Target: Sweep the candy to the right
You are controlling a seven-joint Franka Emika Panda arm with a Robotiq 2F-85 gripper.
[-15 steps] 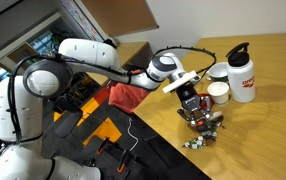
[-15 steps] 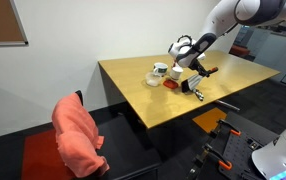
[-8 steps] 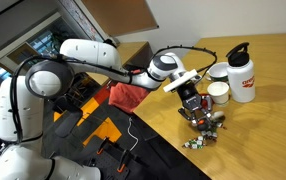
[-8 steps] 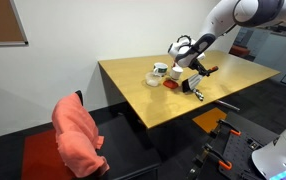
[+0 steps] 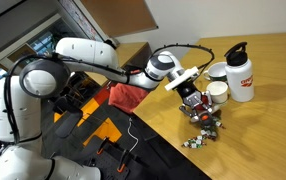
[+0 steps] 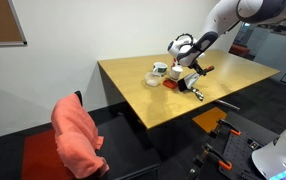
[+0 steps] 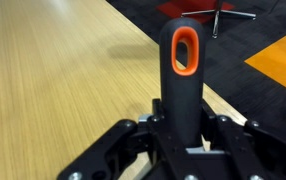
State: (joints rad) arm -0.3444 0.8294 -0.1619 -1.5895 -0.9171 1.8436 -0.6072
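Near the edge of the light wooden table [image 5: 268, 130], a loose scatter of tiny white-wrapped candy [image 5: 207, 123] lies just below the black gripper [image 5: 190, 101], which is clamped on a dark tool handle with an orange-rimmed hole [image 7: 183, 60]. The sweets look light and slippery, likely to skid; better pushed broadside than pinched
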